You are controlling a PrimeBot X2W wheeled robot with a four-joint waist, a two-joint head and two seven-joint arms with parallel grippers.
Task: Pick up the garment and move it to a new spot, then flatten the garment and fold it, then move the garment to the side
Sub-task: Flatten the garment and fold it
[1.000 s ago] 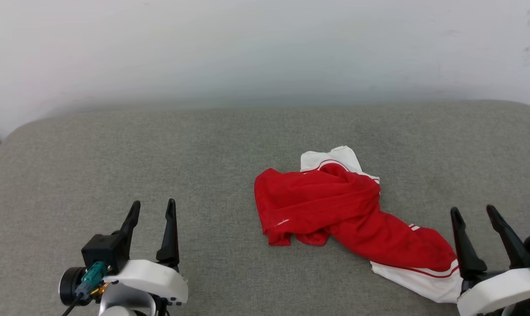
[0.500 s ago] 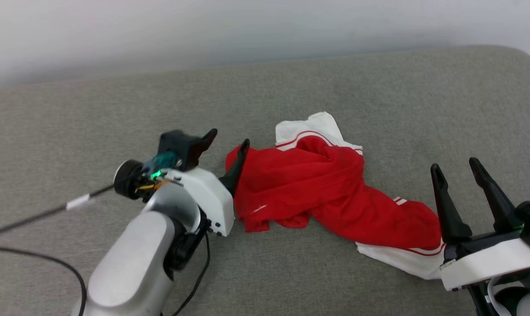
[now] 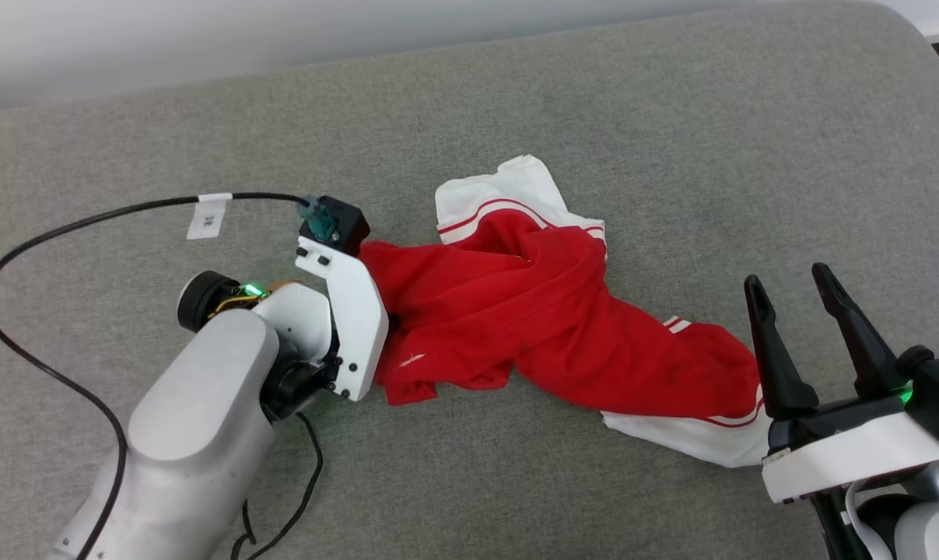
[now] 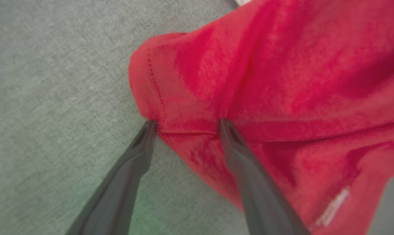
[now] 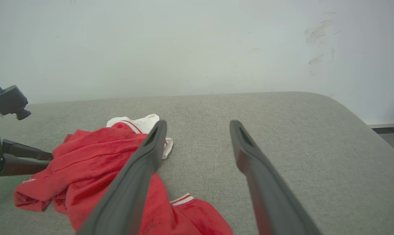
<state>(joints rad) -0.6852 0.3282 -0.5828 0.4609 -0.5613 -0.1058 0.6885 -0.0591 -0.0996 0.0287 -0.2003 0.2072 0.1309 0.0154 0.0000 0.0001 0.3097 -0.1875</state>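
1. Since a second ago my left hand has crossed from the near left to the left edge of the garment. The head camera has dipped as well, so the whole scene sits differently. The garment itself looks unmoved.
2. It lies crumpled in the middle of the grey surface. One white sleeve end points far and the other trails to the near right.
3. My left hand is spread wide and has hold of nothing yet. I have set it astride the stitched hem, with one fingertip on bare surface just left of the fold and the other pressing into the red cloth. Closing from here should pinch that edge.
4. My right hand is equally wide and empty. It hangs at the near right, just beside the near sleeve end, where I judge it is well placed to take a second corner.
5. The pick-up is only starting. Soft cloth may bunch, so I may catch several layers at once.
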